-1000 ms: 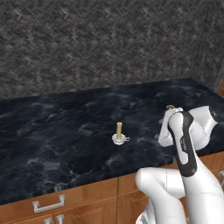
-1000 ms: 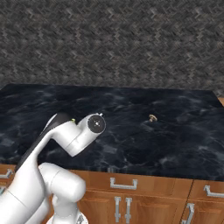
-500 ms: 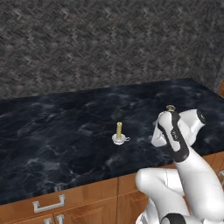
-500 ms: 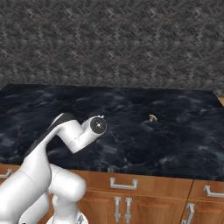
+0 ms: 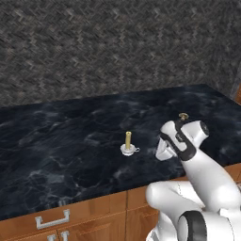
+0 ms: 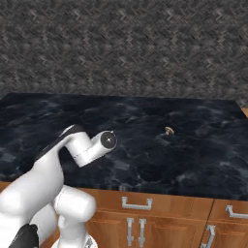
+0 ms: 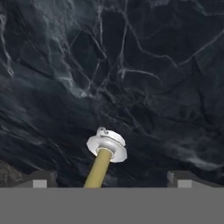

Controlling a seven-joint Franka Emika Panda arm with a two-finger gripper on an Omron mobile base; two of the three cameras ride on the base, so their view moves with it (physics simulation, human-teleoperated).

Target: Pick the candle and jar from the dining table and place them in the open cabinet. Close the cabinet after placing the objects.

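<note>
Yellow candle (image 7: 101, 165) stands on the dining table (image 7: 153, 87), in front of the spread, empty jaws.

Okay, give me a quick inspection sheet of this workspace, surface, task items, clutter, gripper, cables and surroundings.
Surface: dining table, black marble with white veins, on a wood base with silver handles.
Job's things: candle stands upright in its white holder on the marble, apart from the arm. In the hand view it lies in front of the two fingers, nearer the left one, untouched. Jar: nothing seen. Cabinets: below the marble top.
Clutter: a small brass-coloured object sits on the marble; too small to identify.
Grippers: gripper open, its fingers spread wide and holding nothing.
Cables: nothing seen.
Surroundings: grey herringbone wall behind the table.
</note>
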